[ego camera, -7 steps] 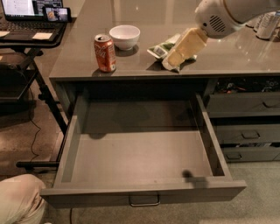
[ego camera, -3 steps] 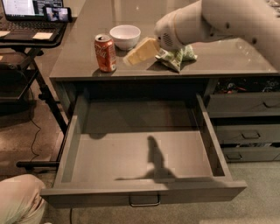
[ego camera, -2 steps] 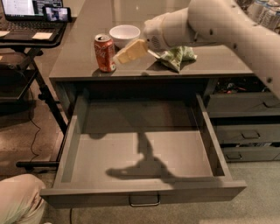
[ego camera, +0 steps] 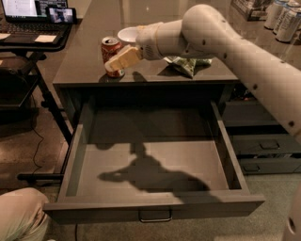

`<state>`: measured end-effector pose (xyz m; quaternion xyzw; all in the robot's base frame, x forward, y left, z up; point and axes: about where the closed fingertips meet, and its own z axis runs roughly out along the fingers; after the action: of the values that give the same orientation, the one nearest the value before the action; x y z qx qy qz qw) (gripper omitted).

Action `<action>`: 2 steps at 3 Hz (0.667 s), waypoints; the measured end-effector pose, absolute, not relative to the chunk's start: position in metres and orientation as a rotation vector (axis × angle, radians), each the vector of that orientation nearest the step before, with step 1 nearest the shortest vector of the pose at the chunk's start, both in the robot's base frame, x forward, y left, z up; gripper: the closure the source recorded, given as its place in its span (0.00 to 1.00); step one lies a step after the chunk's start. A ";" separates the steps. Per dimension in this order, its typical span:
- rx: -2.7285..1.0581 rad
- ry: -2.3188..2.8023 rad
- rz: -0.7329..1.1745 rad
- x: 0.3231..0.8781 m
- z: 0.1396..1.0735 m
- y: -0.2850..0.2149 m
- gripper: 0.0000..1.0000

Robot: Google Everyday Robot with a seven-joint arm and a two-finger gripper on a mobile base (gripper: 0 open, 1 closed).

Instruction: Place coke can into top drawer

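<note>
- Pincer at front-left part of counter, right up against coke can, overlapping its lower right side in this view.
- Pincer state: spread fully open; contact w/ can not clear.
- Coke can upright on counter near front-left corner, silver top visible, not in drawer.
- Top drawer pulled fully out below counter edge; arm's shadow lies across its floor.
- Arm comes in from right, reaching across counter above drawer.
- White bowl just behind can, partly hidden by arm.
- Green snack bag on counter to right of can, under arm.
- Pale cans at far right rear, well apart from coke can.
- Narrower stacked drawers to right, top one partly open.
- Laptop on side stand at left.
</note>
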<state>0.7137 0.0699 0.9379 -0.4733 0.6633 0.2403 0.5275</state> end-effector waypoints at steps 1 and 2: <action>-1.175 1.554 0.622 0.720 0.928 0.094 0.00; -1.216 1.527 0.674 0.727 0.916 0.114 0.19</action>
<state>0.7267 0.1139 0.9165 -0.5057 0.6348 0.2801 0.5126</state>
